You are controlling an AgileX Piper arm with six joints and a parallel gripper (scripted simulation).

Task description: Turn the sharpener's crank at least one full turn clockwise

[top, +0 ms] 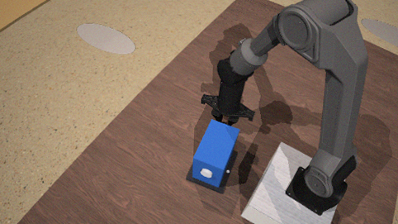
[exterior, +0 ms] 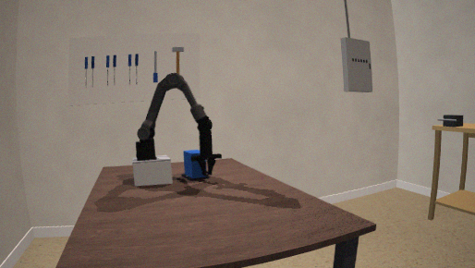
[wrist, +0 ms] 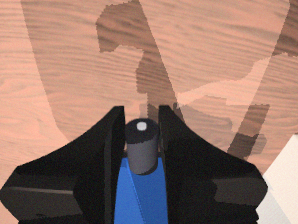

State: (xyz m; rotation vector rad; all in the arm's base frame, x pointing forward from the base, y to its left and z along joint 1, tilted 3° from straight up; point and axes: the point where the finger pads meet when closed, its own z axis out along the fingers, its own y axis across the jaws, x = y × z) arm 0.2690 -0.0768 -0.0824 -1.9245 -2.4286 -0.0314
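Note:
The blue box sharpener (top: 216,151) (exterior: 192,164) (wrist: 140,203) stands on a dark base plate on the wooden table (top: 142,155). Its crank side faces away from the top camera, toward my gripper. In the wrist view the grey cylindrical crank handle (wrist: 143,144) sits between my two black fingers, with the blue crank arm and sharpener body below it. My gripper (top: 226,119) (exterior: 209,167) (wrist: 141,118) points down at the far end of the sharpener and is shut on the crank handle. A white knob (top: 206,173) shows on the near face.
The arm's white mounting block (top: 273,189) (exterior: 152,171) stands right beside the sharpener. A yellow side table (exterior: 455,162) stands far off at the right. Tools hang on the back wall (exterior: 129,65).

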